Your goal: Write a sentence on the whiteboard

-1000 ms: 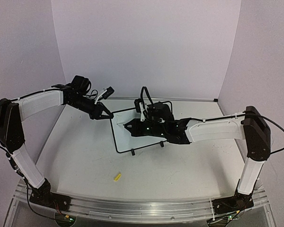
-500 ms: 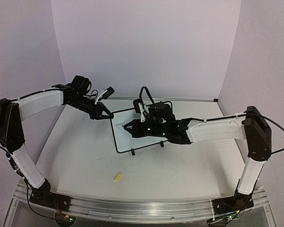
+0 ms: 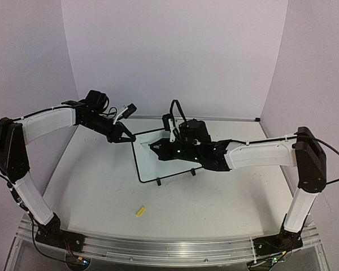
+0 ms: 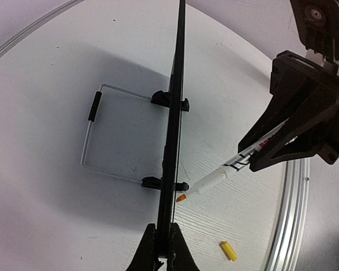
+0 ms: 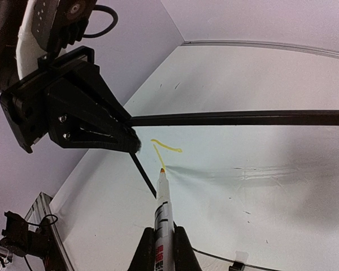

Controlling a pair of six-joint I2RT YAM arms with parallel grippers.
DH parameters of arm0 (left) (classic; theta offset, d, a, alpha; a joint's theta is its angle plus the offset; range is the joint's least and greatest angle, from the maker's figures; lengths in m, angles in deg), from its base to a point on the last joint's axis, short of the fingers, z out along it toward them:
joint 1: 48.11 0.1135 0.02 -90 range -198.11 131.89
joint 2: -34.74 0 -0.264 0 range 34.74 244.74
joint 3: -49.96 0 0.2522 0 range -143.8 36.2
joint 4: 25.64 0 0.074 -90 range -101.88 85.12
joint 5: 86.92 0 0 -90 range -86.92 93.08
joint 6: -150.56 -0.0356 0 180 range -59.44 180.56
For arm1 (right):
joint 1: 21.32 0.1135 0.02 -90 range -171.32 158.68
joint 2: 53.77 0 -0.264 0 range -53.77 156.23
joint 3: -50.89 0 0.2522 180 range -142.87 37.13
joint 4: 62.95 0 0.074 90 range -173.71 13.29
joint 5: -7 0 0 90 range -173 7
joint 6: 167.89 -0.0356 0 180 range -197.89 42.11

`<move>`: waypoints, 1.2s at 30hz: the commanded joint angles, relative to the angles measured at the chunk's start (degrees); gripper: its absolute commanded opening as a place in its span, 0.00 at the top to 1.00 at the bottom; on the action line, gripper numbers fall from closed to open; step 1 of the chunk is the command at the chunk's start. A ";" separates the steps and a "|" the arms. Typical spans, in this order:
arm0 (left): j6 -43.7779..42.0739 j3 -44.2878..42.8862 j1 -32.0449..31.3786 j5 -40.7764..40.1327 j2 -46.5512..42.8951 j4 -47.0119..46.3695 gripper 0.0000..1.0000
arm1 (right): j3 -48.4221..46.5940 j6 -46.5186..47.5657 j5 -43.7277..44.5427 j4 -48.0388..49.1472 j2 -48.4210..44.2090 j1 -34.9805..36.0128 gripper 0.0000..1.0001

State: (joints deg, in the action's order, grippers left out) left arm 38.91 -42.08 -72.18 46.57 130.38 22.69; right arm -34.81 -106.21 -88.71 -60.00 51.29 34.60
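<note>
The right hand [image 5: 161,240] grasps a marker [image 5: 161,212], label too blurred to read, tip on the whiteboard [image 5: 260,164]. Just beyond the tip, the sentence [image 5: 168,148] is one short, illegible yellow stroke. Farther off, the left hand [image 4: 163,243] is clenched on the board's edge. The right hand has crept slightly farther up the board than a second ago.

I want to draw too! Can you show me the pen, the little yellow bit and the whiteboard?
pen [image 5: 161,197], right wrist view, on its white barrel just below the tip.
yellow bit [image 3: 139,211], top view, on its middle.
whiteboard [image 3: 150,165], top view, on the bare white face near its left edge.
</note>
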 commanded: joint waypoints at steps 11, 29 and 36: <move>-1.13 0.85 -1.07 -1.63 -0.88 2.91 1.00 | -2.69 -0.06 1.92 1.57 1.19 -0.05 1.00; -1.20 0.84 -1.24 -1.74 -0.74 2.96 1.00 | -1.39 -0.86 5.66 1.56 0.11 0.01 1.00; -1.20 0.81 -1.32 -1.73 -0.64 2.96 1.00 | -0.68 -1.21 7.50 1.33 -0.60 -0.08 1.00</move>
State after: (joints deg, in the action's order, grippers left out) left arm 38.93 -42.08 -72.23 46.35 130.38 22.65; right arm -35.38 -106.69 -86.17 -60.00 52.01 34.79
